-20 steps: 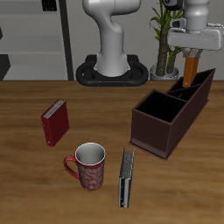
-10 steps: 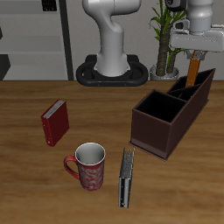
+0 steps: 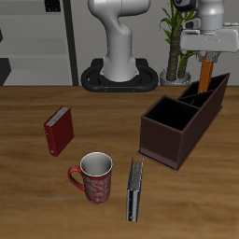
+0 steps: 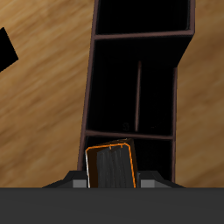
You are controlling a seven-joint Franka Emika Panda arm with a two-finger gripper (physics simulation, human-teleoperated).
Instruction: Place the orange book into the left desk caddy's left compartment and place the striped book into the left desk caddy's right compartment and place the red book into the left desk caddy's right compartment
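My gripper (image 3: 204,58) is shut on the orange book (image 3: 203,73) and holds it upright just above the left desk caddy (image 3: 177,131), over its left compartment (image 3: 211,93) with the taller slanted walls. In the wrist view the orange book (image 4: 109,166) shows edge-on between my fingers, with the caddy's (image 4: 179,96) black interior below it. The right compartment (image 3: 168,116), the wide low one, holds nothing. The red book (image 3: 58,131) stands on the table, far from the caddy. The striped book (image 3: 135,189) stands on edge near the table's front edge.
A red patterned mug (image 3: 93,177) stands beside the striped book. A potted bamboo plant (image 3: 177,42) stands behind the caddy, close to my gripper. The robot's base (image 3: 117,75) is at the back of the table.
My gripper, still holding the orange book, shifted slightly sideways above the caddy's tall end. Nothing else has moved.
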